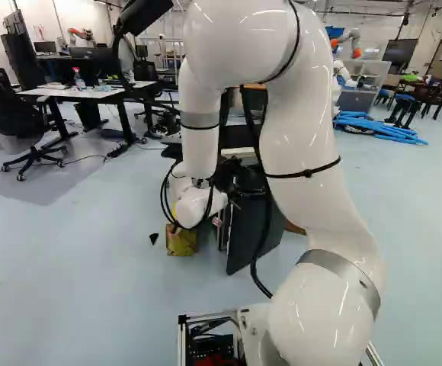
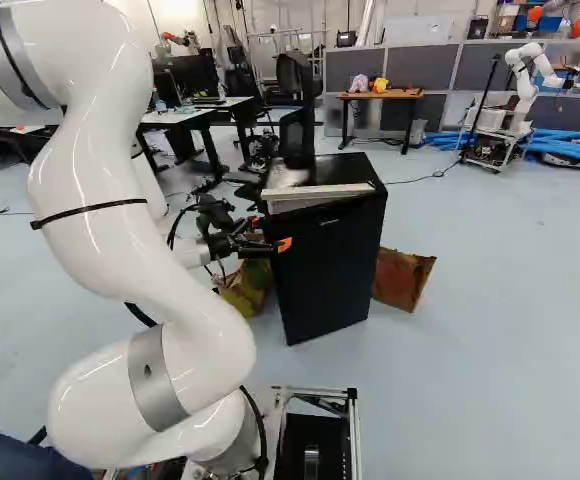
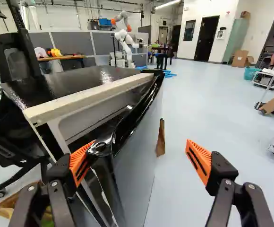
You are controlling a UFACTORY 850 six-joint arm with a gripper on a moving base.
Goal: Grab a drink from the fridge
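Right base view has the fridge (image 2: 322,265) near the middle, standing up straight, its long way going up and down. Its front looks back toward the arm's base. The door (image 3: 134,172) is open a bit. The gripper (image 2: 270,235) has its fingers spread wide, with the door's edge between them, close to one orange pad (image 3: 81,162).
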